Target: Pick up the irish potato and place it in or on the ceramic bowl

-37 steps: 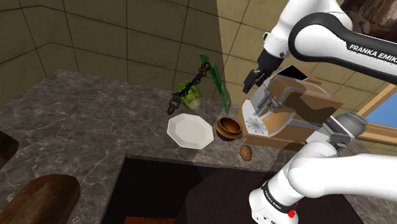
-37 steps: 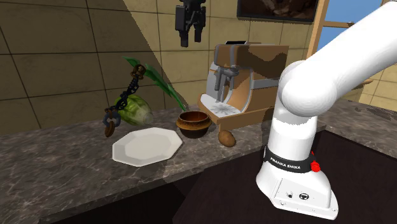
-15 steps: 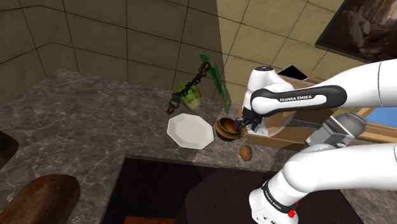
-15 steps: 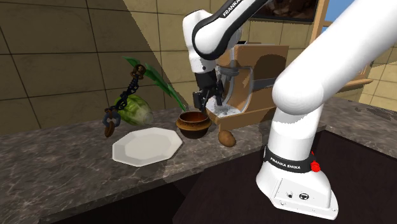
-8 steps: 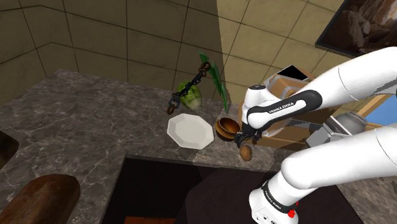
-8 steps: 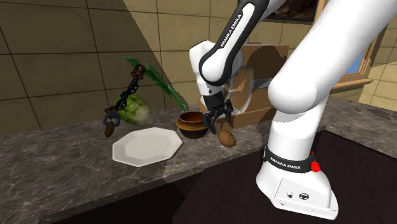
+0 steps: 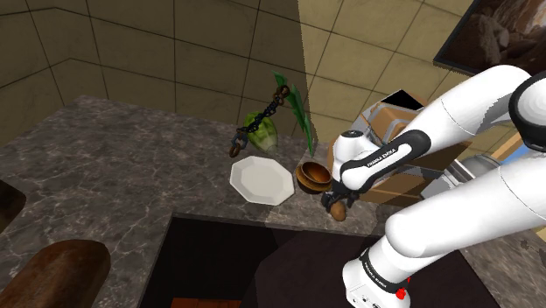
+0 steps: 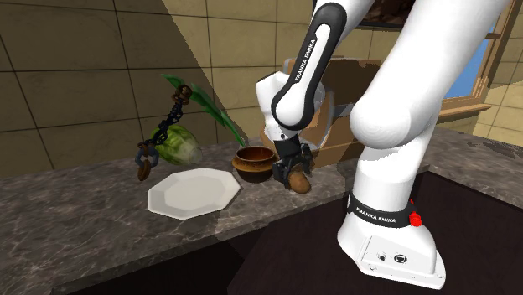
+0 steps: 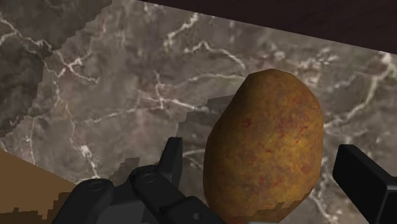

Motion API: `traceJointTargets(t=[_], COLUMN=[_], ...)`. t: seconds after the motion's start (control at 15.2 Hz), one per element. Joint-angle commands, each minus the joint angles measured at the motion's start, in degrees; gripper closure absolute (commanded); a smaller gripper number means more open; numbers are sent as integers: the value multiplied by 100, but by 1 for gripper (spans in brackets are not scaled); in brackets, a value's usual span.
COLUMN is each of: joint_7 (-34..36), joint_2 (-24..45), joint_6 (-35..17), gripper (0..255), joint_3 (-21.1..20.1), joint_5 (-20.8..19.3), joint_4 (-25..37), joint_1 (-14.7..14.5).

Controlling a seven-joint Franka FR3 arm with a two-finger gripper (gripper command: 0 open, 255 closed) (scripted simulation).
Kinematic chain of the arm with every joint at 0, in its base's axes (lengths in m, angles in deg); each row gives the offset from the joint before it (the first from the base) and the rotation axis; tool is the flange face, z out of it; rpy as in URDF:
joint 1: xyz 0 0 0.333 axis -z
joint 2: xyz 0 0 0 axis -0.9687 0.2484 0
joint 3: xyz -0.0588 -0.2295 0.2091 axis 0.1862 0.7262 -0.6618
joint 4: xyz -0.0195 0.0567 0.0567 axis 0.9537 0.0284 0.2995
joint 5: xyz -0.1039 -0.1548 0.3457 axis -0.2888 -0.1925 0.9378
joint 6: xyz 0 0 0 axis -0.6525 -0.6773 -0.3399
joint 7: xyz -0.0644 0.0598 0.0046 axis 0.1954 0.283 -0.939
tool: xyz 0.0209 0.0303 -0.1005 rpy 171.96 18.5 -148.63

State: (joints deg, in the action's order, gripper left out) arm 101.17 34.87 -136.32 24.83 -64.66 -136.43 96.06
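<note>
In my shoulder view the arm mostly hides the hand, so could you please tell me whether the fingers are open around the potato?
Observer: Yes. In the wrist view the hand is open, with the potato between its fingers.
Operator: Thank you. Are they touching it?
Observer: No, the marble counter shows through a gap on each side.
Operator: Is the potato off the counter?
Observer: No. The second exterior view shows it resting on the counter, just to that view's right of the bowl.
</note>
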Motion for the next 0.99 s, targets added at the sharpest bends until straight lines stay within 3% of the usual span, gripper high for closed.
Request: traceJointTargets(t=[0.0,0.46,0.53,0.92], joint_7=[58,57,57,57], joint_2=[112,110,110,111], joint_6=[-113,-110,-110,-110], gripper=[0,0,255,255], joint_3=[-11,-11,-11,-11], joint_5=[-57,-55,-55,-55], joint_4=[-1,-1,-1,0], joint_1=[22,21,21,21])
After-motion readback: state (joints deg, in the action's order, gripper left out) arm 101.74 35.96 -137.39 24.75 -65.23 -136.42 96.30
